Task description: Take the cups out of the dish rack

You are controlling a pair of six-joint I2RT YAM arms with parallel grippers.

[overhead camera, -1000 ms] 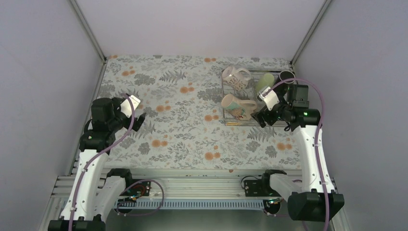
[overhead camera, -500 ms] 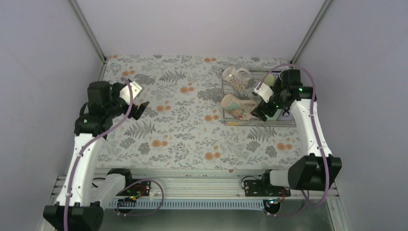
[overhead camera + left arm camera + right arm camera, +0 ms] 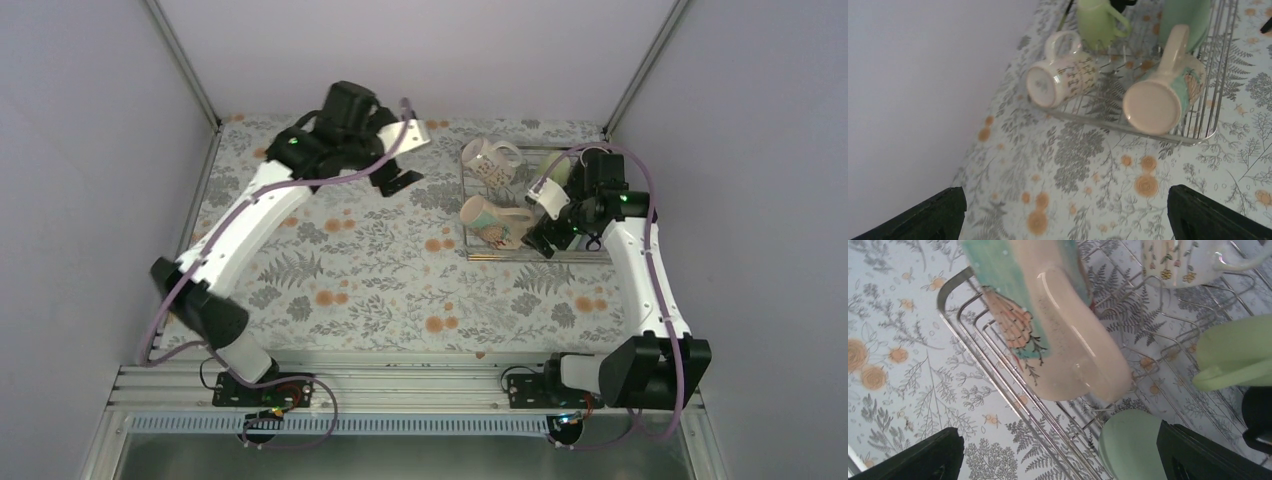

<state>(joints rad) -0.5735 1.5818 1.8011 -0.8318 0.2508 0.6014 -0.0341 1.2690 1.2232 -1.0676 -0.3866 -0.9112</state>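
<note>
The dish rack [image 3: 540,257] stands at the back right of the table. In it a cream patterned mug [image 3: 490,160] and a teal-and-cream patterned mug [image 3: 495,222] lie on their sides, with a pale green mug [image 3: 553,170] to the right of the cream mug. My right gripper [image 3: 547,240] hangs open over the rack's near side. In its wrist view the green tumbler [image 3: 1133,445] sits just inside the right finger, below the patterned mug [image 3: 1058,340]. My left gripper [image 3: 398,183] is open above the cloth left of the rack, facing the cream mug [image 3: 1063,77] and the patterned mug's base [image 3: 1153,102].
A floral cloth [image 3: 380,270] covers the table. Grey walls close in the left, back and right. The rack's wire rim [image 3: 1128,125] lies between my left gripper and the mugs. An aluminium rail [image 3: 400,375] carries both arm bases at the near edge.
My left arm has swung from the table's left side up to the back middle, toward the rack. My right gripper has shifted slightly and stays over the rack, open.
</note>
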